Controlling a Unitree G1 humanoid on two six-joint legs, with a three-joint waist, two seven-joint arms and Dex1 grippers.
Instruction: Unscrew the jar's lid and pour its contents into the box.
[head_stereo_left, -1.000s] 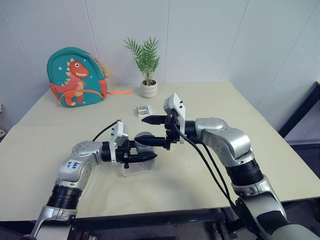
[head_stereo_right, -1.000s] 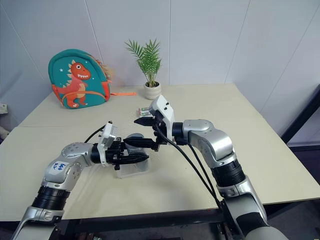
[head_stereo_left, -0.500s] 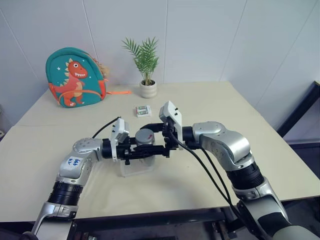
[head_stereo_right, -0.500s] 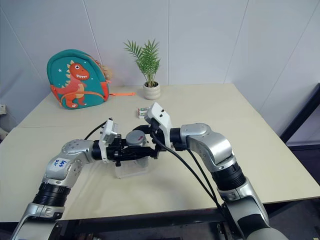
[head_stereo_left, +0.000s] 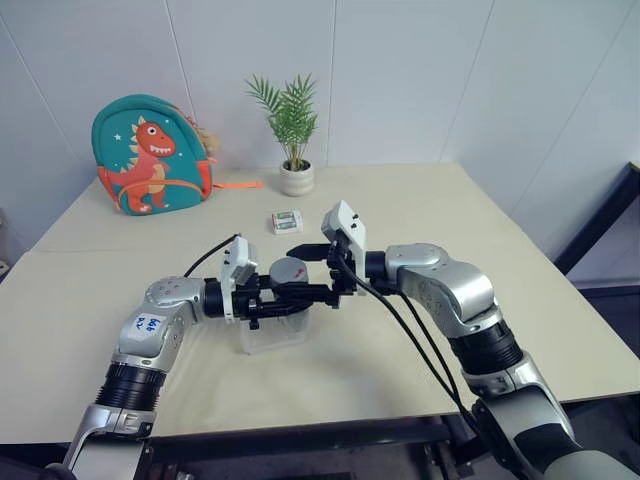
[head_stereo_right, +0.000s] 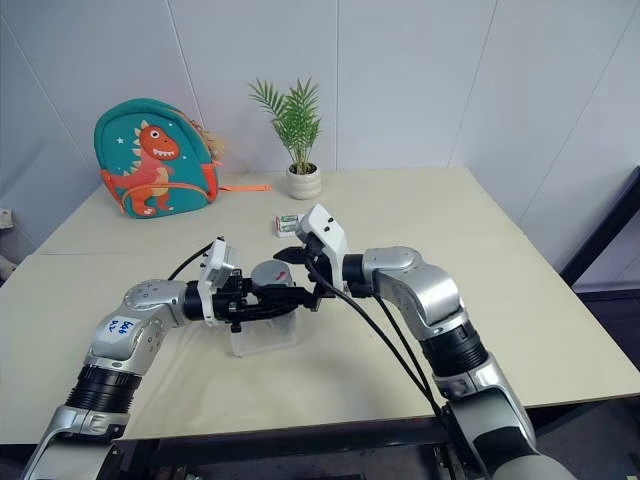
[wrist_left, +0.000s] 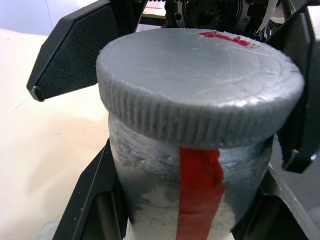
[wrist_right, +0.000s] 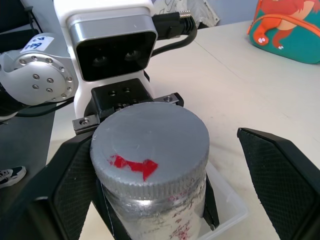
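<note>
Two grippers are meeting above the box (head_stereo_left: 272, 335): the left gripper (head_stereo_left: 285, 303) is clamping the upright jar (wrist_left: 195, 200), while the right gripper (wrist_right: 165, 175), fingers wide, is straddling the lid (wrist_right: 150, 150) without touching it.

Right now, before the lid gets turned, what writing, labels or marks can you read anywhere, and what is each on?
Left arm sticker: blue handwriting, too blurred to read.
Small packet on the table: print too small to read.
Backpack: dinosaur picture, no words.
Lid: red mark, no letters.
Jar: red stripe, no text.
</note>
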